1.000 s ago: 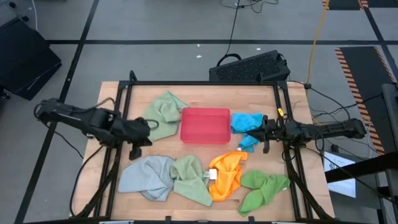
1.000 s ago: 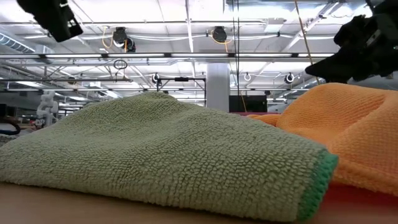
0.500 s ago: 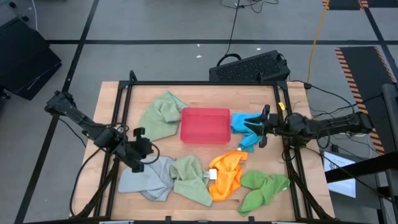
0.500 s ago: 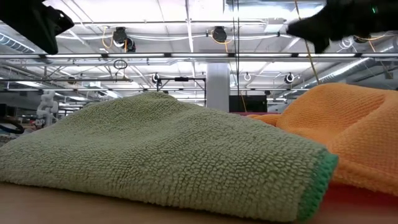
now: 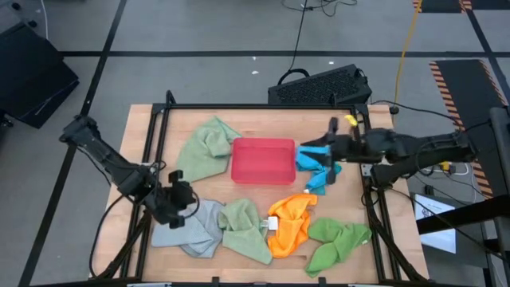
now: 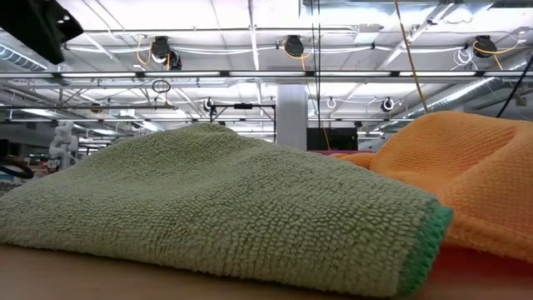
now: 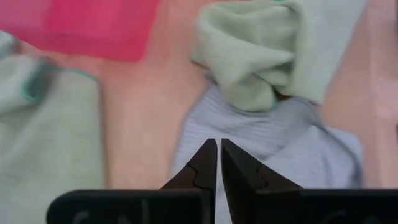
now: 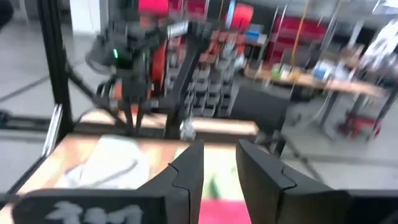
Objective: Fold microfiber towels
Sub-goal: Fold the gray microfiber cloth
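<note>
Grey-blue towel at lower left is best pinched at a free corner once the shut, empty left gripper is opened; right gripper, parted and empty, hovers over the bright blue towel.

You have 6 soft microfiber towels on the table, all crumpled and none folded flat: a sage green towel bunched just left of the tray, and a bright blue towel rumpled against the tray's right side. Along the near edge lie a grey-blue towel, a second sage green towel overlapping its right side, an orange towel heaped beside that, and a bright green towel at the right end.
</note>
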